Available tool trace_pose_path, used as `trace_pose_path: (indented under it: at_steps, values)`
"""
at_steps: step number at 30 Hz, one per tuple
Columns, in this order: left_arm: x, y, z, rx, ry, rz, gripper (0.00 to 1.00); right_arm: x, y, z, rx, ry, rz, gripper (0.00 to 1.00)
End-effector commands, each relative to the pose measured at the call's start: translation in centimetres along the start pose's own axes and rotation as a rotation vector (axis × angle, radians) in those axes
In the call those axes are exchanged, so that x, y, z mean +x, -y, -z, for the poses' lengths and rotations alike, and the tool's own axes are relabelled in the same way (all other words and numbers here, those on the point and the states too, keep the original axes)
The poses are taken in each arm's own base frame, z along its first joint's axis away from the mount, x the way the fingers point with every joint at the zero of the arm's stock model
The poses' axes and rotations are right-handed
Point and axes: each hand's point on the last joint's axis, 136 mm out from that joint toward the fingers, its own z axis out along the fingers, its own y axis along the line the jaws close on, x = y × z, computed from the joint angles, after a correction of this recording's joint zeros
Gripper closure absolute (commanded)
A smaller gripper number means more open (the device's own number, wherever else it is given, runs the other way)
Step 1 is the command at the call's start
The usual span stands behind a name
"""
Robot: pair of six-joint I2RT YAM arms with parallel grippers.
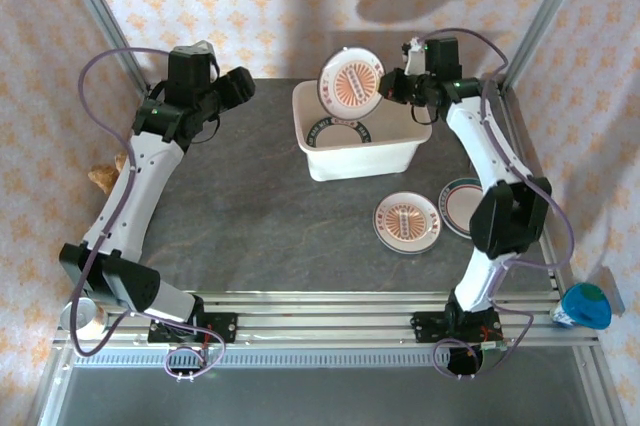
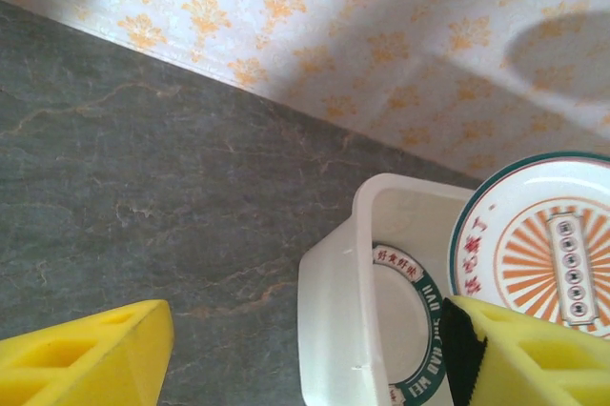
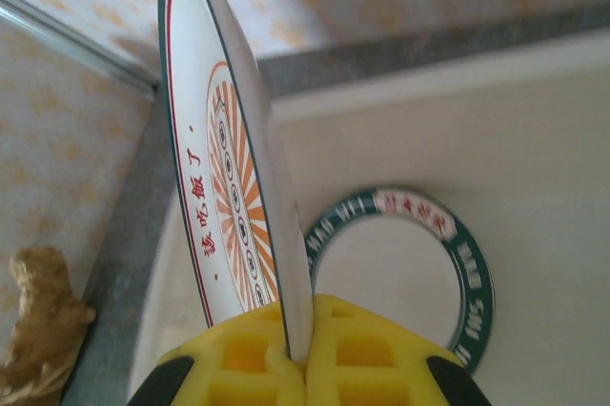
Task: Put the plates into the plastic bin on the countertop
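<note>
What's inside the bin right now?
One teal-rimmed plate lies flat on the plastic bin's floor. The orange-centred plate in the right gripper covers part of it; anything stacked beneath is hidden.

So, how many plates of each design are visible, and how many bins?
Round white plates, orange sunburst centre: 2 (held plate, countertop orange plate)
Round white plates, dark teal ring: 2 (binned teal plate, countertop teal plate)
White translucent rectangular plastic bin: 1
Total: 5

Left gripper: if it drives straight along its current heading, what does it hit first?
Probably the bin, at its near side wall; the open left gripper aims at it over bare countertop. Depth is unclear.
</note>
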Motion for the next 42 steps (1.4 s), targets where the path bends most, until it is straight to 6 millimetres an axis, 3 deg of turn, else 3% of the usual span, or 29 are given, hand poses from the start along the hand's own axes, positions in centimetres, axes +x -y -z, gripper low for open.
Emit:
trace_pose_path:
  at_steps: [1,7,19,42]
  values:
    - [1.6,0.2,-1.8,0.044,-0.065,-0.074,0.25,1.7,-0.9,0.6,-0.102,-0.134,0.003,1.0]
    - [2.9,-1.1,-3.5,0.022,-0.111,-0.101,0.25,3.3,1.1,-1.3,-0.111,-0.256,-0.044,1.0]
    - [5.0,-1.8,-6.1,0.014,-0.197,-0.1,0.26,5.0,4.1,-4.9,-0.069,-0.341,-0.112,1.0]
    - [7.8,-3.2,-8.5,-0.019,-0.279,-0.07,0.27,8.9,7.5,-9.6,0.019,-0.484,-0.177,1.0]
